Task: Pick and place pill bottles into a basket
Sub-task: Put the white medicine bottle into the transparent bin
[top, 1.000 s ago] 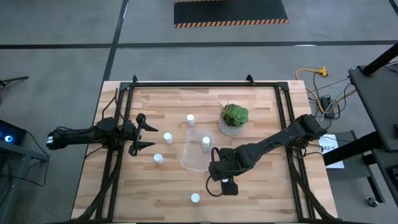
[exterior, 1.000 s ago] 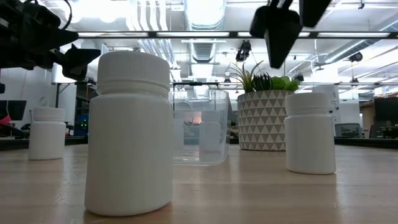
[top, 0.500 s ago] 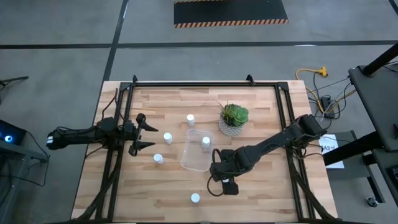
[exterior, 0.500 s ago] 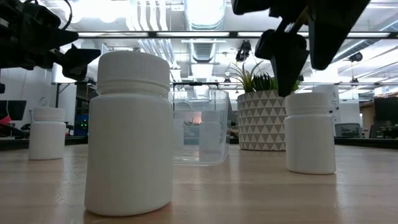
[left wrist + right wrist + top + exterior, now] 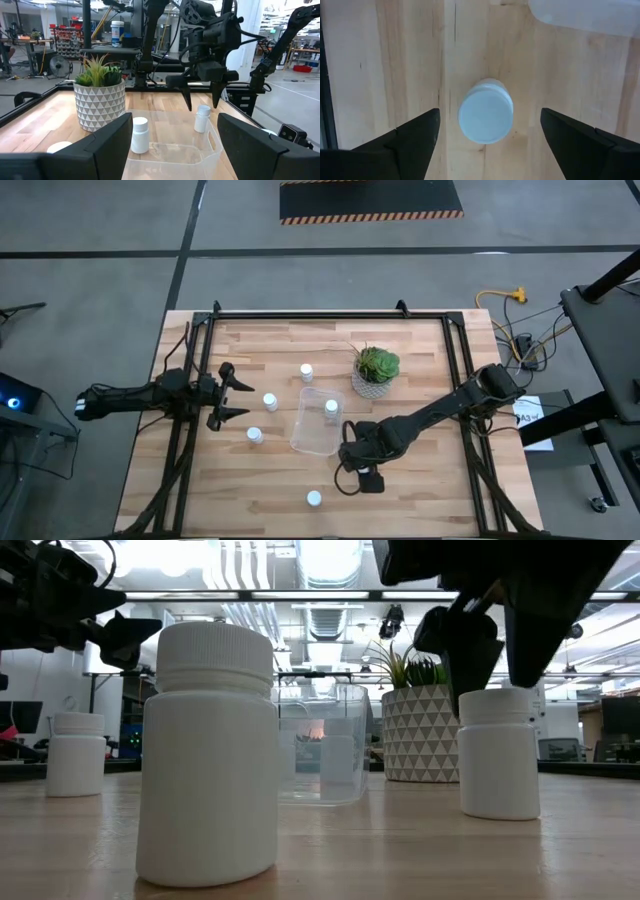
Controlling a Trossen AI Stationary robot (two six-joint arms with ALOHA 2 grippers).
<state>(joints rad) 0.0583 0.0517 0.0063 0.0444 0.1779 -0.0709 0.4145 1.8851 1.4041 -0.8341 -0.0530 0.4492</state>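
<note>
The wooden surface (image 5: 400, 500) carries everything, with the two dark arms reaching in from its left and right edges. Near the far edge stands the potted succulent (image 5: 376, 370) in its patterned grey pot, and just beside it, toward the middle of the surface, lies the clear basket (image 5: 315, 430). One pill bottle (image 5: 331, 409) stands inside the basket at its end nearest the plant.

The right gripper (image 5: 352, 461) hangs just off the basket's near right corner, directly above a standing pill bottle (image 5: 485, 117) — from overhead that bottle is mostly hidden under the wrist, but both wrist cameras and the table-level view show it. Its jaws are wide apart, one finger (image 5: 412, 137) on each side of the white cap, neither touching it.

The left gripper (image 5: 238, 391) rests above the left edge of the surface, jaws spread and empty.

Four more bottles stand loose: one (image 5: 307, 370) beyond the basket's far end, two (image 5: 270, 401) (image 5: 255, 434) between the left gripper and the basket, and one (image 5: 314, 498) alone near the front edge — this last fills the foreground of the table-level view, blocking part of the basket.
</note>
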